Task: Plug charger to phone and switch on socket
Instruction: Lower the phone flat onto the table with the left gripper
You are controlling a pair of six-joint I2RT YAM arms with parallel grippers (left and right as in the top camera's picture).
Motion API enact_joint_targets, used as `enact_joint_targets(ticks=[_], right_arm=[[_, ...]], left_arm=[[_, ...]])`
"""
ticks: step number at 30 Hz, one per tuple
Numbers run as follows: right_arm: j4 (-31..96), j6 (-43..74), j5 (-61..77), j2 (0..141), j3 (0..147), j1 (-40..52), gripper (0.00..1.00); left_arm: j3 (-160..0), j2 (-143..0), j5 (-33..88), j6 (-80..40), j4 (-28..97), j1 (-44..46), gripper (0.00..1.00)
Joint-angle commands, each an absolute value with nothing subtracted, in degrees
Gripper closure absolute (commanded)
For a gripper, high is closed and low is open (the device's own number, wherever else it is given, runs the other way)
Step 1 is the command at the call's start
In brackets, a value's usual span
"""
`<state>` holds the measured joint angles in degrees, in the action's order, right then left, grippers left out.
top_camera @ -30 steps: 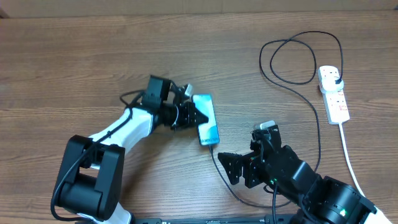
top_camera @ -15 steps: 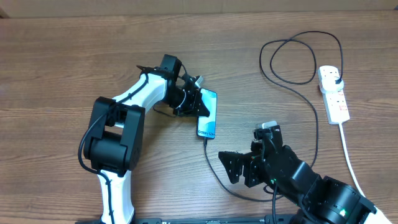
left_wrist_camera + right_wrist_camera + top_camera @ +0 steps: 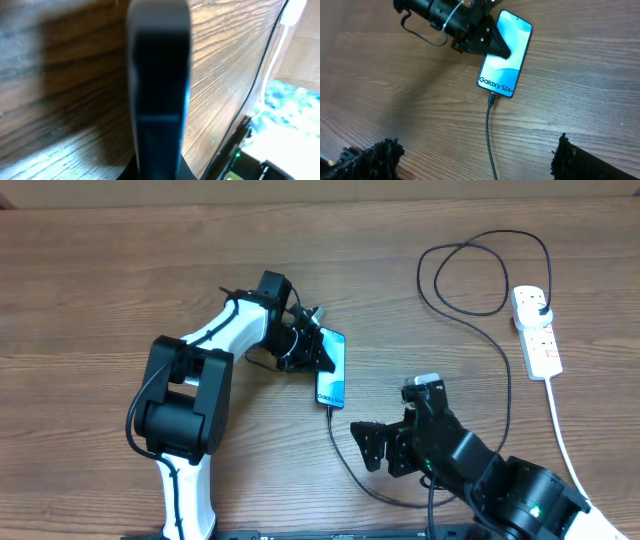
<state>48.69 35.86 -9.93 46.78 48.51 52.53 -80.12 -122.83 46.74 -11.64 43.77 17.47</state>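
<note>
The phone [image 3: 333,380] with its teal screen lies mid-table, tilted. My left gripper [image 3: 316,352] is shut on its long left edge. In the right wrist view the phone [image 3: 507,50] shows "Galaxy S24" text, with the left gripper [image 3: 487,44] over its screen. The black charger cable [image 3: 345,455] has its connector tip [image 3: 491,98] in the phone's near short edge. It loops round the back right, and its plug [image 3: 541,310] sits in the white socket strip [image 3: 538,345]. My right gripper [image 3: 372,448] is open and empty, and hangs high over the table, in front and to the right of the phone. The left wrist view shows the phone [image 3: 160,90] edge-on.
The strip's white cord [image 3: 562,430] runs down the right side to the front edge. The cable's big loop [image 3: 480,270] lies at the back right. The right arm's body [image 3: 500,490] fills the front right corner.
The left arm swung round and turned the phone, which now looks narrower and straighter. The cable near the phone shifted with it. The right gripper drifted slightly left, still open.
</note>
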Motion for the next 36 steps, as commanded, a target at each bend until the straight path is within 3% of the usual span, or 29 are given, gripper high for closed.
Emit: enact_joint_targets(ticks=[1, 10, 28, 36], right_arm=[[48.6, 36.2, -10.9, 48.4, 49.5, 52.4, 0.00], [48.4, 40.9, -10.9, 51.6, 49.5, 52.4, 0.00], [48.3, 42.0, -10.9, 51.6, 49.5, 52.4, 0.00], [48.3, 42.1, -10.9, 51.6, 49.5, 52.4, 0.00]], left_arm=[[-76.8, -123.0, 45.7, -14.5, 41.9, 17.3, 0.96], [-73.5, -123.0, 41.1, -14.4, 38.6, 17.3, 0.95], [-73.3, -123.0, 32.1, -14.4, 39.7, 17.3, 0.70], [-73.3, -123.0, 25.8, -14.4, 42.0, 17.3, 0.65]])
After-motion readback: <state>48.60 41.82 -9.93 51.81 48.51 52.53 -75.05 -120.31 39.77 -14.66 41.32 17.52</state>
